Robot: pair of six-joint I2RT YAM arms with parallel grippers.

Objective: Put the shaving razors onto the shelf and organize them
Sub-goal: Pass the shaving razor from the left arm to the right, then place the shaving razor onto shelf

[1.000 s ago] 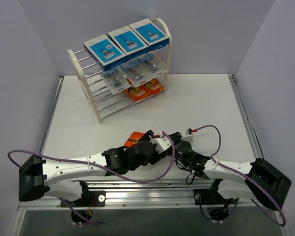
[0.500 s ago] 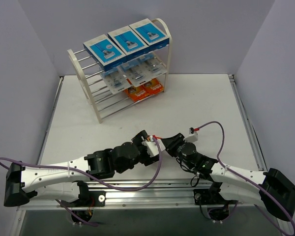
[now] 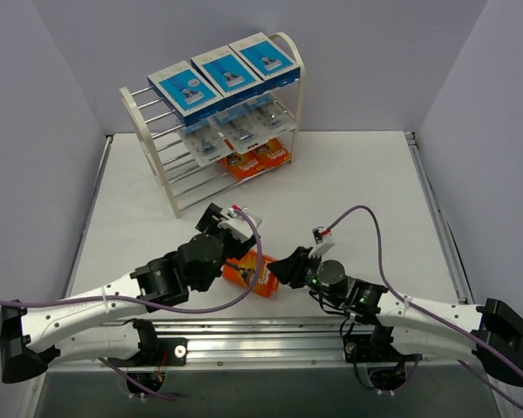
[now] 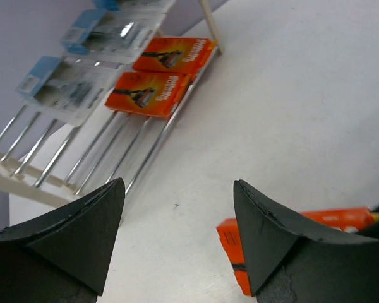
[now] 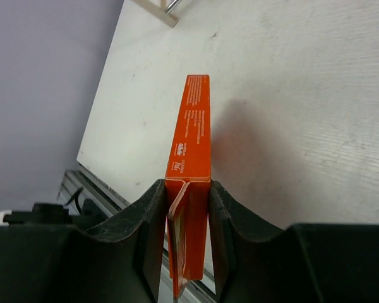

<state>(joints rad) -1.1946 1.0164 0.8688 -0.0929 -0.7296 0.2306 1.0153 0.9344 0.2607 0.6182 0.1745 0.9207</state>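
The flat orange razor pack (image 5: pixel 192 142) is pinched at one end by the right claw (image 3: pixel 281 266), which is closed tight on it. The pack is held with its broad face up, low over the white desk (image 3: pixel 357 174); I cannot tell if it touches. The left claw (image 4: pixel 177 211) hangs just beyond the pack, wide open, with nothing in it. Far past both claws stands the white shelf (image 3: pixel 289 52) with thin shiny rods. It has three blue boxes (image 3: pixel 222 71) on top, three clear packs (image 3: pixel 235 126) below them, and two orange packs (image 4: pixel 158 76) under those.
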